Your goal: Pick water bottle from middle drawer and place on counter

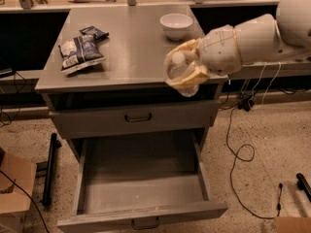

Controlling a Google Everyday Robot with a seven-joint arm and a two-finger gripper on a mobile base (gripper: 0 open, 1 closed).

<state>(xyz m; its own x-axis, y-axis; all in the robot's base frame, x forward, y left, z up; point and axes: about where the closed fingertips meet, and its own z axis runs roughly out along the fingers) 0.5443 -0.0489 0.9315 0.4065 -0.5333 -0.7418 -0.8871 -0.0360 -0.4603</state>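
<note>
My gripper (182, 68) is shut on the water bottle (179, 71), a small clear bottle with a white cap. It holds the bottle over the front right edge of the counter (131, 47), the grey metal top of the drawer cabinet. The bottle's lower end hangs just past the counter's front edge. The middle drawer (141, 212) stands pulled wide open below, and its flat floor holds nothing. My white arm comes in from the right.
A white bowl (176, 25) stands at the counter's back right. Snack bags (80, 51) lie at its left. A shut drawer front with a black handle (138, 116) is above the open drawer. Cables lie on the floor at right, a cardboard box (12, 188) at left.
</note>
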